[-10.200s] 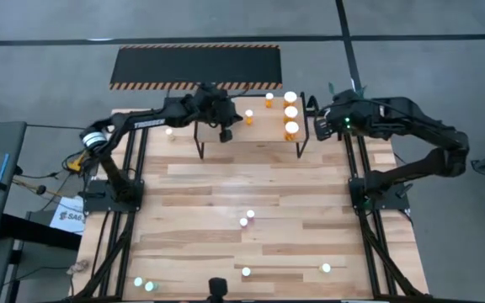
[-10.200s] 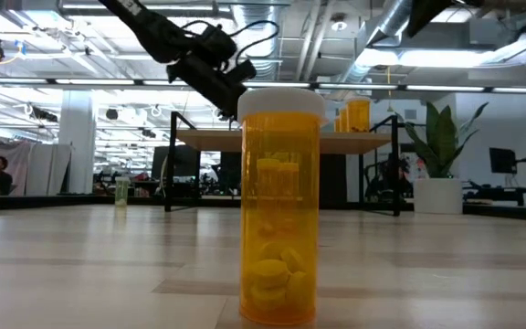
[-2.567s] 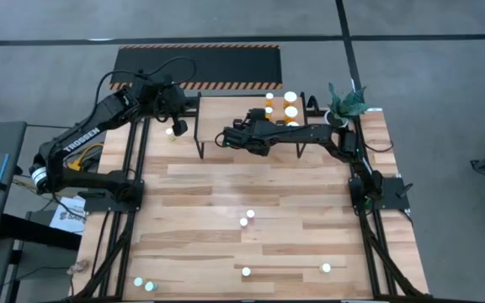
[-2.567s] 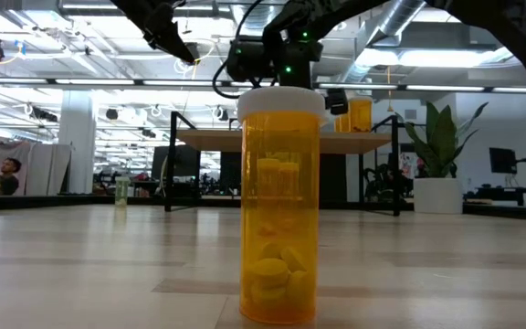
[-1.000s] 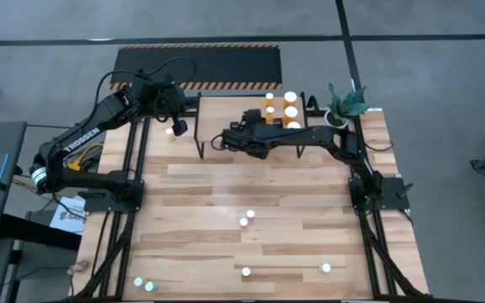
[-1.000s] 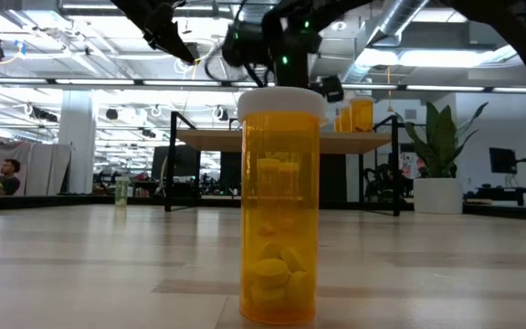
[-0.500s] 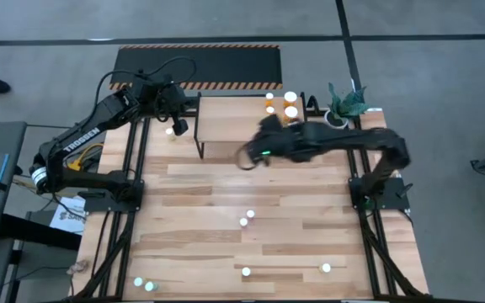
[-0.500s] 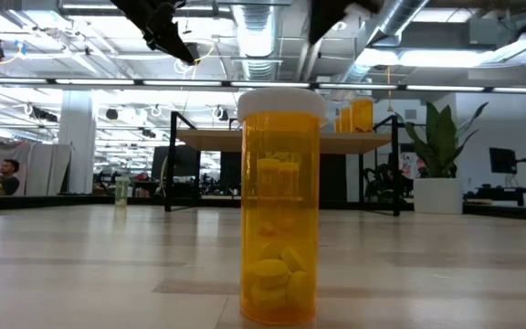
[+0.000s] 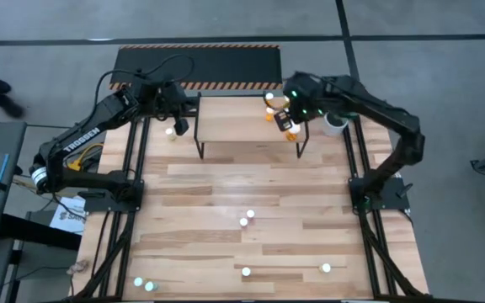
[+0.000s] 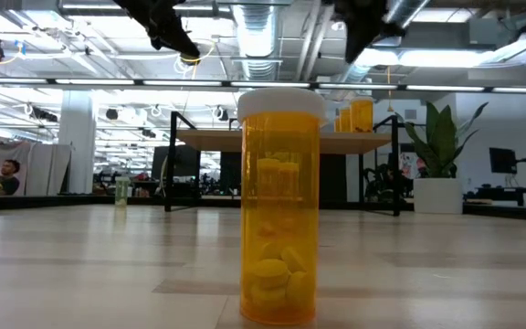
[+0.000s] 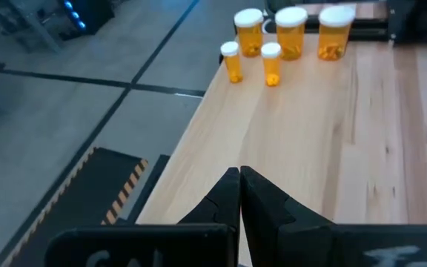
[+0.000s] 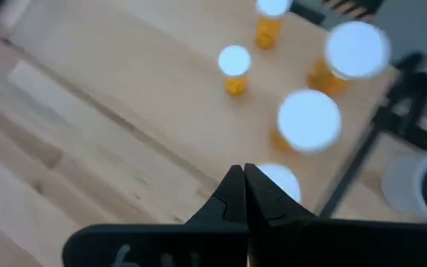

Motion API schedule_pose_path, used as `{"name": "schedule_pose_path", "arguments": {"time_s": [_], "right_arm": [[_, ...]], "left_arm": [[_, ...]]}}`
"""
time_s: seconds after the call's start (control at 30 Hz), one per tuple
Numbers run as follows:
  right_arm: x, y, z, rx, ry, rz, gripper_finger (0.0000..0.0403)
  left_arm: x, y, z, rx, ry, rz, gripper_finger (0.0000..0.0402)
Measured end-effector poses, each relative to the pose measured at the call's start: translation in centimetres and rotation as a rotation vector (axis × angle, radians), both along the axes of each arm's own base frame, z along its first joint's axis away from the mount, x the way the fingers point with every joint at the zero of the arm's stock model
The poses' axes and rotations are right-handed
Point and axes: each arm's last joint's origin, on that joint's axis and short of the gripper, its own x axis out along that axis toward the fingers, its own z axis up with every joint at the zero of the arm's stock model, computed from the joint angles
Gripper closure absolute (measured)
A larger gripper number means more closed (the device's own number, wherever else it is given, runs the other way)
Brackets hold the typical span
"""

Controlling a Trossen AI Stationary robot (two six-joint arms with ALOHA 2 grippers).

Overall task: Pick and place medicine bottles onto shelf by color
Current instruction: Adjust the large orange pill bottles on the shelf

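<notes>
Now the right gripper [image 9: 290,111] – clenched, empty – is swung back over the shelf's [image 9: 226,118] orange bottles [image 9: 290,126]; left gripper [image 9: 178,126] clenched, parked.

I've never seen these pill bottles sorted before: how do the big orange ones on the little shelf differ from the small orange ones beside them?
In the left wrist view, the big orange bottles are wider and taller than the small orange bottles. The big ones have broad white caps, the small ones little caps. The big ones stand in a row at the shelf end, the small ones just in front of it. All stand upright.
</notes>
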Motion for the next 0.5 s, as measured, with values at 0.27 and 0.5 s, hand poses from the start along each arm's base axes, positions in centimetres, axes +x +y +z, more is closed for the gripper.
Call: {"name": "schedule_pose_path", "arguments": {"time_s": [0.27,0.5], "right_arm": [[1.8,-4.0,-3.5,0.076,0.094,0.096,0.0402],[2.7,-4.6,-5.0,0.084,0.164,0.138,0.0402]], "left_arm": [[0.0,0.0,0.0,-0.047,-0.027,0.035,0.0402],[0.0,0.0,0.0,-0.060,-0.031,0.044,0.0401]]}}
